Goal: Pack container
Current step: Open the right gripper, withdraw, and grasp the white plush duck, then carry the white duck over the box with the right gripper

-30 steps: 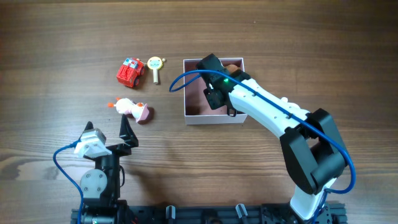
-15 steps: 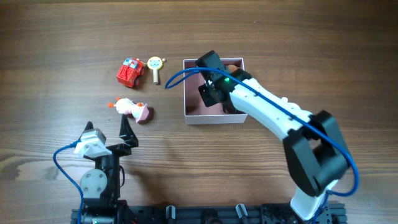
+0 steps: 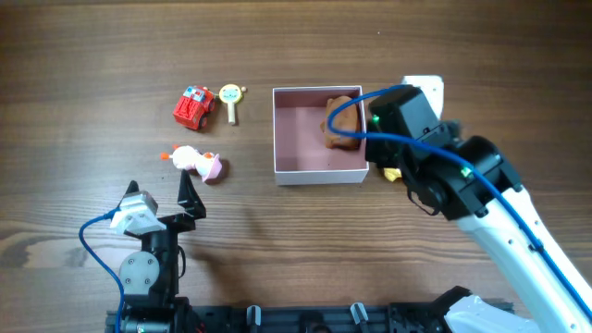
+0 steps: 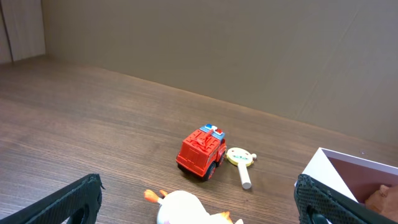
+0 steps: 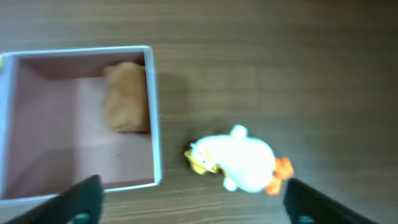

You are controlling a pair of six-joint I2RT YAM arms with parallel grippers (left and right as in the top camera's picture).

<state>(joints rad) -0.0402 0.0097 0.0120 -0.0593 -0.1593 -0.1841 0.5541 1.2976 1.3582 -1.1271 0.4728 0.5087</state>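
Two grippers are on my screens, both empty. The right gripper (image 5: 196, 208) has its fingers (image 5: 81, 198) spread wide at the lower edges of its wrist view; it hangs over the right-hand edge of the container (image 3: 275, 129) (image 5: 153, 124), a square shallow box with thin white walls and a dusty-pink inside. In the overhead view I cannot make out these fingers under the arm's black body. A brown lumpy toy (image 5: 127, 96) (image 3: 340, 122) lies inside the container, pressed against the wall nearest this gripper. Just outside that same wall, apart from it, a white duck toy with a yellow bill and orange feet (image 5: 239, 162) lies on its side on the brown wooden table (image 3: 92, 55). The left gripper (image 3: 159, 196) (image 4: 196, 208) is also parted, held above the table and well apart from the container, to its left. Between that gripper and the container's left wall lies a white-and-pink toy with orange bits (image 3: 196, 162) (image 4: 186, 208). Farther back, left of the container, a red toy truck (image 3: 193, 106) (image 4: 201, 152) stands just beside a round yellow rattle on a pale stick (image 3: 230, 99) (image 4: 240, 160).
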